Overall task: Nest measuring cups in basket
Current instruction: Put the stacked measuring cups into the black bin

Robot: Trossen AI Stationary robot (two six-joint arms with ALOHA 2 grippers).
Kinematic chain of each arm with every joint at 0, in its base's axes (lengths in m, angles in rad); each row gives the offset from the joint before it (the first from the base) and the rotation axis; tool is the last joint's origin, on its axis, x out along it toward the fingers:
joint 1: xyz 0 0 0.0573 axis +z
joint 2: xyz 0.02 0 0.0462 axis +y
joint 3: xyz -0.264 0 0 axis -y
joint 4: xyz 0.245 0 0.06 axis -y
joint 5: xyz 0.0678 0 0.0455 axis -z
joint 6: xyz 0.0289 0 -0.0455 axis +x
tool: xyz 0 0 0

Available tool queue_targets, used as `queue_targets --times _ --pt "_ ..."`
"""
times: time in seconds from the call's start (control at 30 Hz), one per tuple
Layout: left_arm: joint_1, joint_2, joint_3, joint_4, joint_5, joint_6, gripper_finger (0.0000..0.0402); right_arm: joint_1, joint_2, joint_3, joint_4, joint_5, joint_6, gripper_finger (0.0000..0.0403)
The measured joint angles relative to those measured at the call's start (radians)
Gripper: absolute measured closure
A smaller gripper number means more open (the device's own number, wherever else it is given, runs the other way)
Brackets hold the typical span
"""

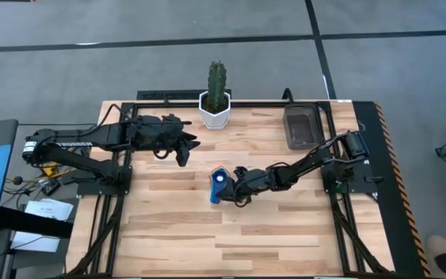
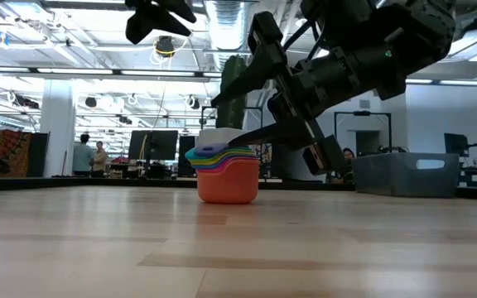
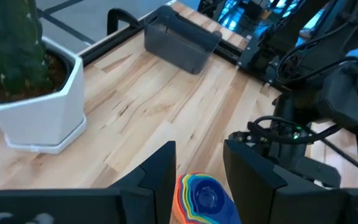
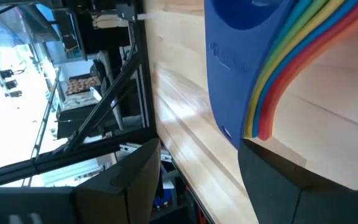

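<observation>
Right gripper (image 1: pixel 229 188): we see its fingers spread apart beside the nested stack of rainbow-coloured plastic measuring cups (image 1: pixel 219 184), gripping nothing.
Cup stack: on the wooden table (image 1: pixel 269 232), well apart from the dark grey rectangular basket (image 1: pixel 303 125).
Left gripper (image 1: pixel 183 152): raised near the stack, fingers parted, empty.

Even overhead light, soft shadows on the table (image 1: pixel 246 232), right wrist view blurred close-up.
</observation>
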Motion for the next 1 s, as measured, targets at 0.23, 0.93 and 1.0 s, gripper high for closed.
queue_targets --times 0.23,0.93,1.0 --pt "0.0 0.0 0.0 -0.066 -0.002 -0.049 0.0281 0.0 -0.049 0.0 -0.034 0.011 0.002 0.0165" --pt "-0.251 0.421 0.0 0.071 -0.129 -0.57 0.0231 0.035 -0.421 0.0 -0.955 0.043 -0.299 0.0252" --pt "-0.257 0.464 0.0 0.125 -0.082 -0.603 0.02 0.048 -0.46 0.0 -1.026 0.053 -0.323 0.0248"
